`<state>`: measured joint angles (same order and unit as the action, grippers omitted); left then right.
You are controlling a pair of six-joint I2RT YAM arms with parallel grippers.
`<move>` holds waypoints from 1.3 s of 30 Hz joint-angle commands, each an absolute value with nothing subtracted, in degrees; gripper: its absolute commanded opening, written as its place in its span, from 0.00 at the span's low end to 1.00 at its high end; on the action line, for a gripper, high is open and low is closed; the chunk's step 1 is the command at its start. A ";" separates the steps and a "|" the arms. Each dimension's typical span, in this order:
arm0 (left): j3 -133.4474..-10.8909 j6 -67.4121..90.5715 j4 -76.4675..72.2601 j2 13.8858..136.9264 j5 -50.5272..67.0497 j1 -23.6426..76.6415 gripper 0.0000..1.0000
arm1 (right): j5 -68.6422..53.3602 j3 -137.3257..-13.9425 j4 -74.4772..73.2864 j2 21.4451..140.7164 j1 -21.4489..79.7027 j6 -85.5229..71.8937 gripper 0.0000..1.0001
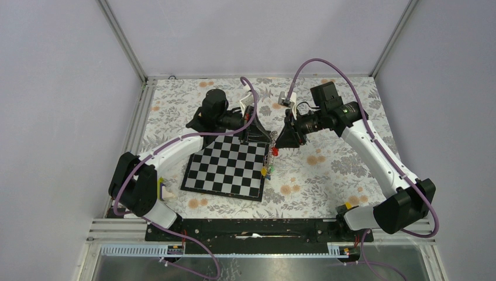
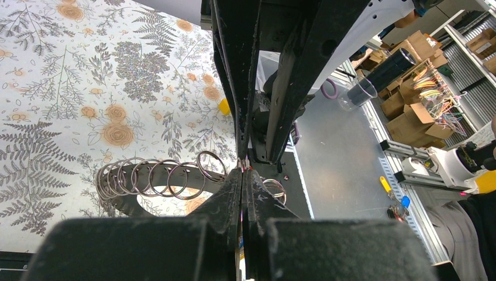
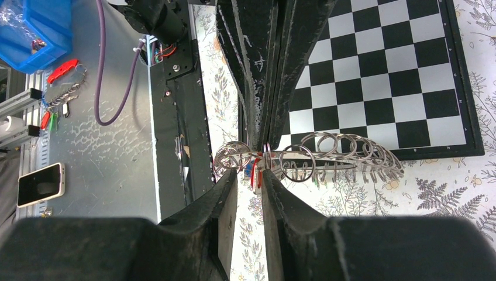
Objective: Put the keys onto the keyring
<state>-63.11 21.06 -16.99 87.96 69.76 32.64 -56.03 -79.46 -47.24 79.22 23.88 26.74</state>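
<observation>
**Keyring held up off the chessboard's far right corner, between both grippers**

The left arm reaches in over the chessboard [image 1: 225, 167], and the left gripper [image 1: 264, 139] sits above the board's far right corner. In the left wrist view its fingers [image 2: 225, 199] are pressed tight together with no gap, pinching the rim of the keyring [image 2: 117, 202]. The keyring is seen almost edge-on there, a grey band running away to the left of the fingertips. A row of small split rings [image 2: 169, 178] stands threaded along it.

Just off the chessboard's right edge, near that same far corner, the keys [image 1: 269, 167] hang in the air between the two grippers. A red tag [image 1: 274, 151] is highest, with a yellow tag [image 1: 264, 171] and a green tag [image 1: 271, 171] lower down, level with the board's right edge.

The right gripper [image 1: 279, 144] is a little farther right of the board, its tip facing the left gripper's and very close to it. In the right wrist view its fingers [image 3: 225, 199] stand a narrow slot apart. The keyring [image 3: 342, 165] crosses just at their tips, and a red tag shows in the slot. Whether these fingers actually grip the keyring or a key cannot be told.
</observation>
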 commanded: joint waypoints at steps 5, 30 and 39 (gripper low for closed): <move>-62.78 22.21 -22.41 85.76 71.98 32.60 0.00 | -53.54 -79.31 -44.25 78.24 23.57 25.79 0.29; -62.82 23.02 -23.16 86.27 71.58 32.59 0.00 | -58.13 -78.22 -43.16 78.62 23.60 24.56 0.29; -62.51 23.53 -23.87 86.31 71.50 32.61 0.00 | -58.34 -76.91 -41.32 79.35 23.64 23.32 0.27</move>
